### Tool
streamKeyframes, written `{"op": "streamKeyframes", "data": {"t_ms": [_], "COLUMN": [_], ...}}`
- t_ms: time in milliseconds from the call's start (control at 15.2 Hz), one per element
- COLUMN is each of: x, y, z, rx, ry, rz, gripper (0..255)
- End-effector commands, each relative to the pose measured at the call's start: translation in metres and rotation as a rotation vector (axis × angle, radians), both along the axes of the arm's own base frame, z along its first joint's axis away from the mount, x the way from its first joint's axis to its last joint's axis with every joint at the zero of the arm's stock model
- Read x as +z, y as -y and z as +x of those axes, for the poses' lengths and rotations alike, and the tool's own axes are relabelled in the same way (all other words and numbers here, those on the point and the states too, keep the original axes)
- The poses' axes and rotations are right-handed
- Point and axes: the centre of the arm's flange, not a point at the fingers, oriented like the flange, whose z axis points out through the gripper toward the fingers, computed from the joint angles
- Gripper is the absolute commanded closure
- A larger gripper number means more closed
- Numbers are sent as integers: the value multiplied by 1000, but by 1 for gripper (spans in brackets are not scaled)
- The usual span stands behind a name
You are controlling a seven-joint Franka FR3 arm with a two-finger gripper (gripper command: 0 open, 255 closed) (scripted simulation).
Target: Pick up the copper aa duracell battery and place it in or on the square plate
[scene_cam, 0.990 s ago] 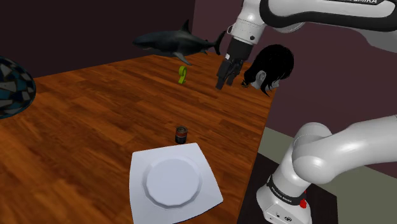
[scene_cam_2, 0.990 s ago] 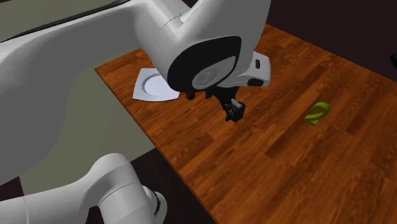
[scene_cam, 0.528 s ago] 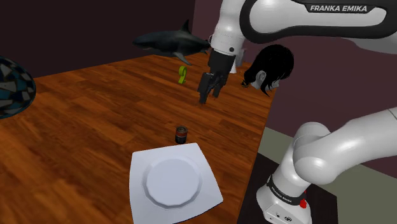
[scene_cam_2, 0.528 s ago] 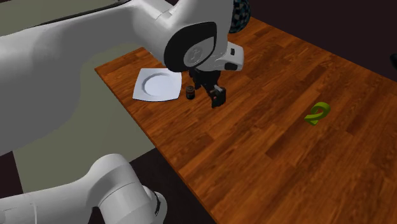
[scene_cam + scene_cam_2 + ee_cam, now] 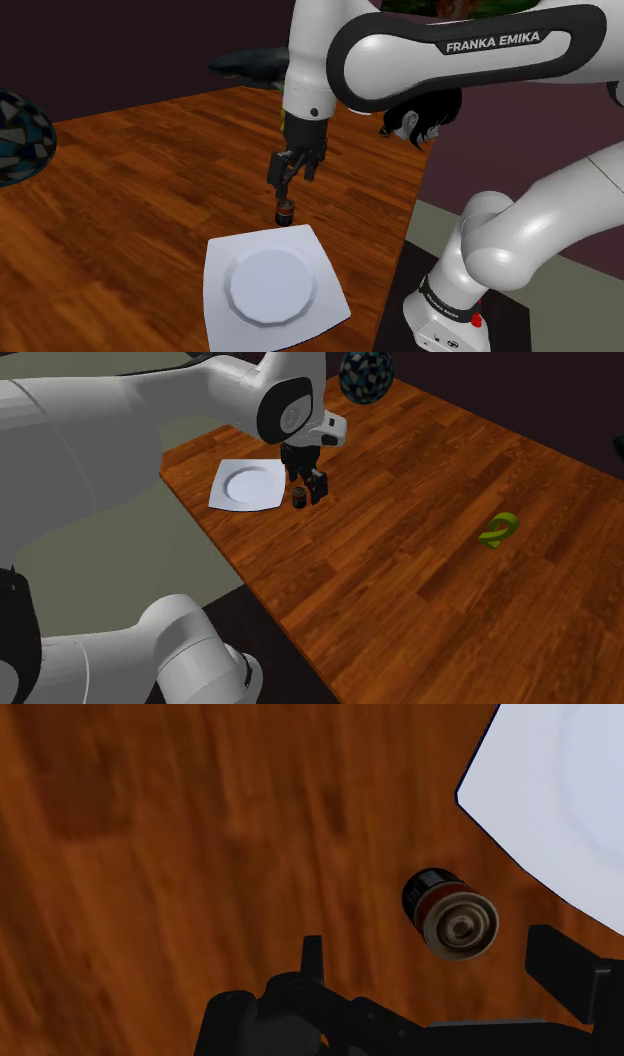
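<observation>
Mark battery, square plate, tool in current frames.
battery [image 5: 455, 920]: wrist view, end face.
square plate [image 5: 222, 262]: shoulder view, bare rim near corner.
tool [image 5: 281, 187]: shoulder view, between fingertips.

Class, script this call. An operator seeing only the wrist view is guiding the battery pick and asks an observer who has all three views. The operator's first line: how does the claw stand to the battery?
Observer: In the shoulder view the open claw hangs a little above the upright battery, apart from it.
Operator: What does the whole plate look like?
Observer: A white square plate with a round well, right beside the battery.
Operator: Anything else on the table?
Observer: A green curled thing, far toward the second exterior view's right.
</observation>
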Motion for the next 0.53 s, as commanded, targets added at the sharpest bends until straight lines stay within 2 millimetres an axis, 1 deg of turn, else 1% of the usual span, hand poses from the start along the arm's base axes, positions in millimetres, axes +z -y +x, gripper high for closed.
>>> {"op": "streamKeyframes", "data": {"t_ms": [0, 66, 462], "x": [-13, -14, -46], "y": [-26, -28, -28], "z": [4, 4, 5], "rx": [-2, -2, -2], "ry": [-13, -14, -14], "rz": [-15, -16, -16], "gripper": [0, 0, 0]}}
